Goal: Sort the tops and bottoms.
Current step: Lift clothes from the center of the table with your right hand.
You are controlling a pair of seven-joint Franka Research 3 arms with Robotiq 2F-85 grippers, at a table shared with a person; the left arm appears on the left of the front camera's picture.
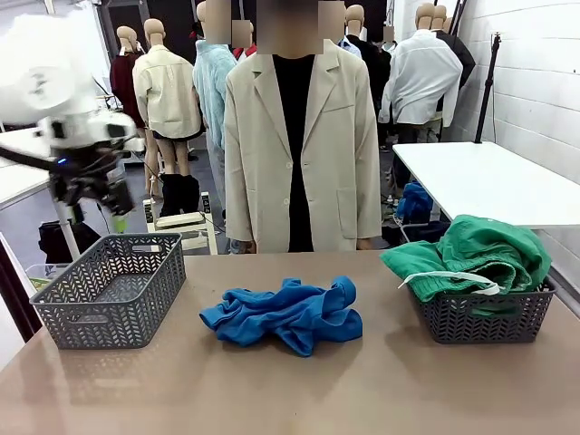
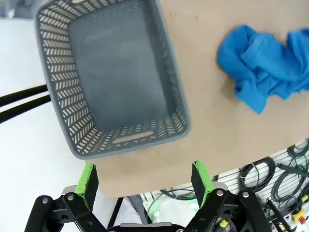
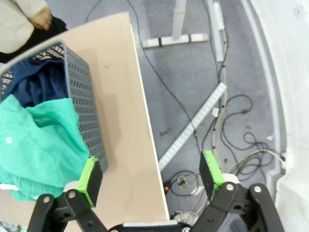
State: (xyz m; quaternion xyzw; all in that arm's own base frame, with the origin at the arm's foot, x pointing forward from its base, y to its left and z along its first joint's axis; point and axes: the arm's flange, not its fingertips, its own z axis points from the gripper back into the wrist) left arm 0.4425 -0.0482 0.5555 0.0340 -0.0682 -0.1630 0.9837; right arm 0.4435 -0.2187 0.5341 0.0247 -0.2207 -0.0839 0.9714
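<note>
The bright blue top (image 1: pixel 285 315) lies crumpled on the table's middle, also seen in the left wrist view (image 2: pixel 265 63). The green bottom (image 1: pixel 471 254) with its white drawstring (image 1: pixel 449 279) is heaped over the right grey basket (image 1: pixel 485 317). In the right wrist view the green bottom (image 3: pixel 38 140) lies on the dark navy bottom (image 3: pixel 34 84) inside that basket (image 3: pixel 84 111). My left gripper (image 1: pixel 100 204) hangs open high above the left basket (image 1: pixel 109 290), which is empty (image 2: pixel 116 72). Its jaws (image 2: pixel 145 179) hold nothing. My right gripper (image 3: pixel 149 174) is open over the table's right edge, beside the basket.
A person in a beige coat (image 1: pixel 304 136) stands at the table's far side, one hand (image 3: pixel 41 19) near the edge. Cables run over the floor (image 3: pixel 217 121) past the table's right edge. A white table (image 1: pixel 489 181) stands behind at the right.
</note>
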